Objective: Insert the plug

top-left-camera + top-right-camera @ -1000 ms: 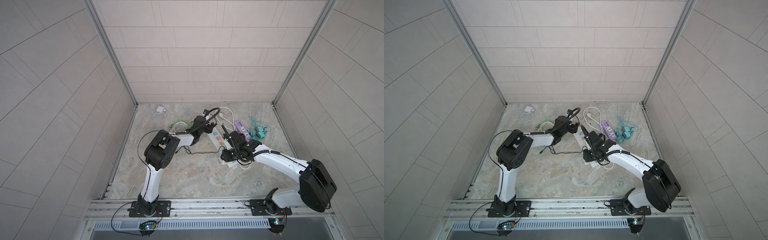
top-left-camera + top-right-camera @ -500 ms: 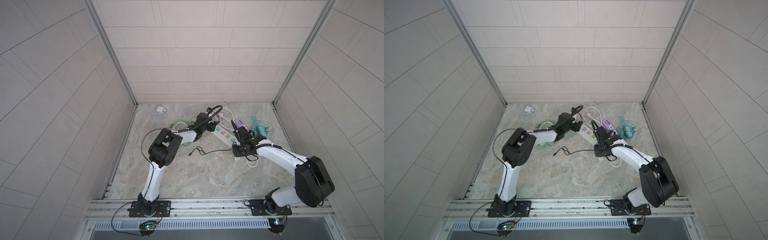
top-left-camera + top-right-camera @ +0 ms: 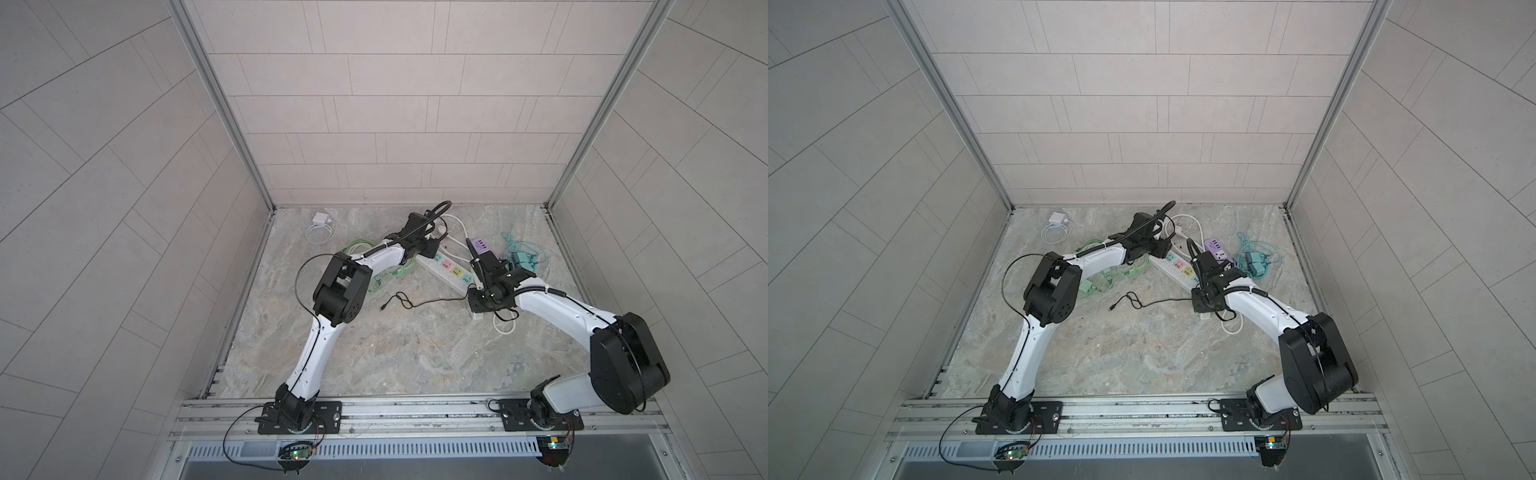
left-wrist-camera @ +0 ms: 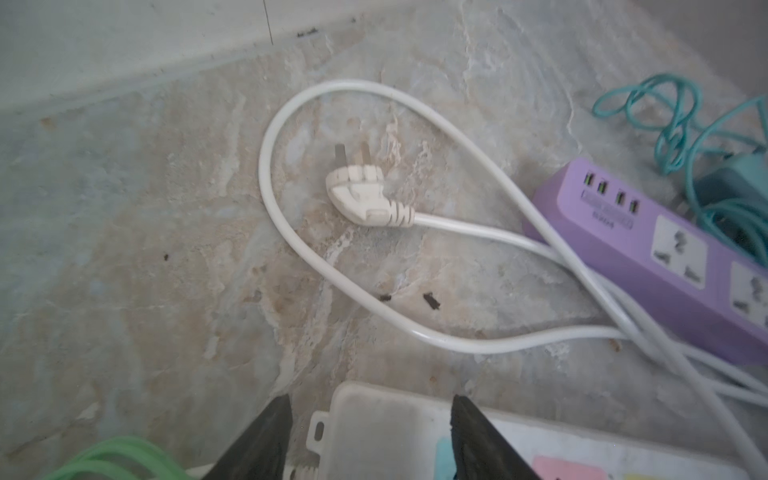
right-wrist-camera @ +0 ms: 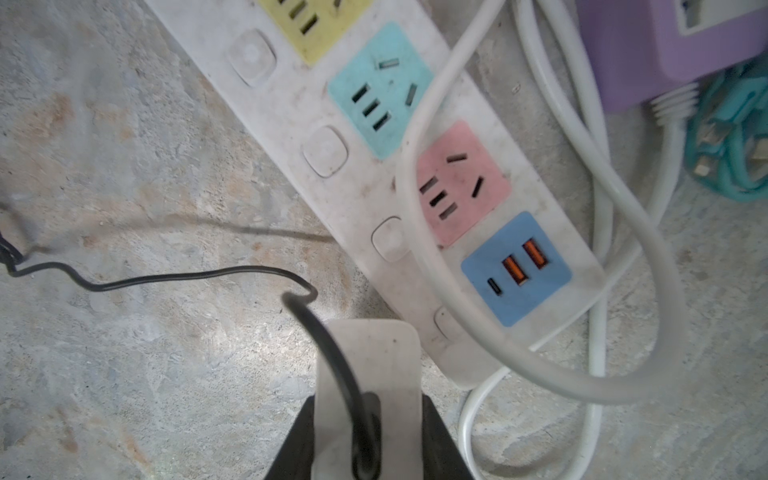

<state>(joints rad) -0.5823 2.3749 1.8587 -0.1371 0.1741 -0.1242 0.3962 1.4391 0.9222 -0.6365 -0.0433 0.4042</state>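
Not inserted yet: right tool [image 5: 368,419] clenches white boxy charger plug [image 5: 370,353] beside white pastel-socketed power strip [image 5: 286,95]; left tool [image 4: 370,415] spread astride it

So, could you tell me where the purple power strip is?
In both top views the purple power strip lies back right of centre, between the white power strip and the teal cables.

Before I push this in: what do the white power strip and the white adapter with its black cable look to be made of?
White power strip: apparently hard moulded plastic, matte, scuffed and grimy. White adapter: likely the same plastic, cleaner, with rounded corners. Black cable: probably rubbery sheathing; it holds kinks.
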